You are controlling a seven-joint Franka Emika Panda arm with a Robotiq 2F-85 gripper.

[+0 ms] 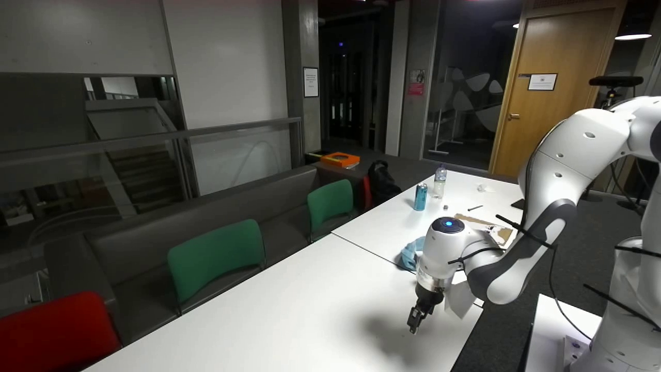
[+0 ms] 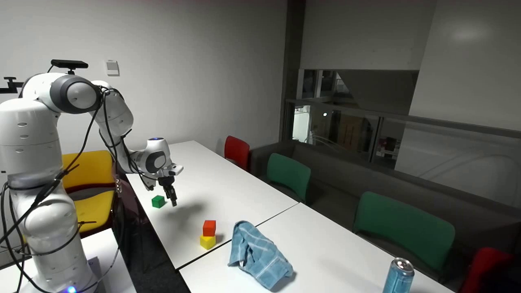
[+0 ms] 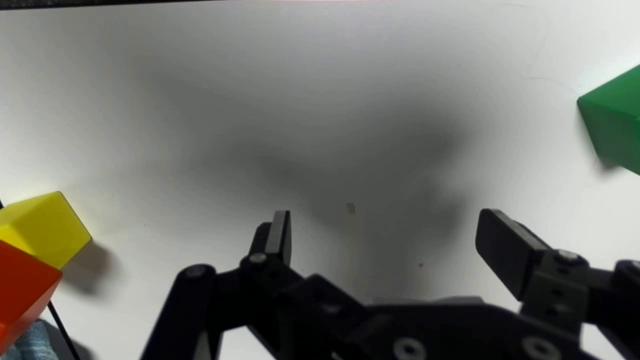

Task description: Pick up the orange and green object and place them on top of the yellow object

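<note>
An orange block (image 2: 209, 228) sits on top of a yellow block (image 2: 207, 242) in an exterior view. The orange block (image 3: 25, 285) and the yellow block (image 3: 47, 227) also show at the left edge of the wrist view. A green block (image 2: 158, 201) lies on the white table, apart from them. The green block (image 3: 617, 120) is cut off by the right edge of the wrist view. My gripper (image 3: 384, 220) is open and empty above the table, between the green block and the stack. The gripper also shows in both exterior views (image 1: 414, 323) (image 2: 174, 201).
A blue cloth (image 2: 260, 256) lies on the table beside the stack, past the table seam. A blue can (image 1: 420, 197), a plastic bottle (image 1: 439, 182) and a cardboard piece (image 1: 472, 220) stand or lie farther along. Green chairs (image 1: 217, 258) line the table's far side.
</note>
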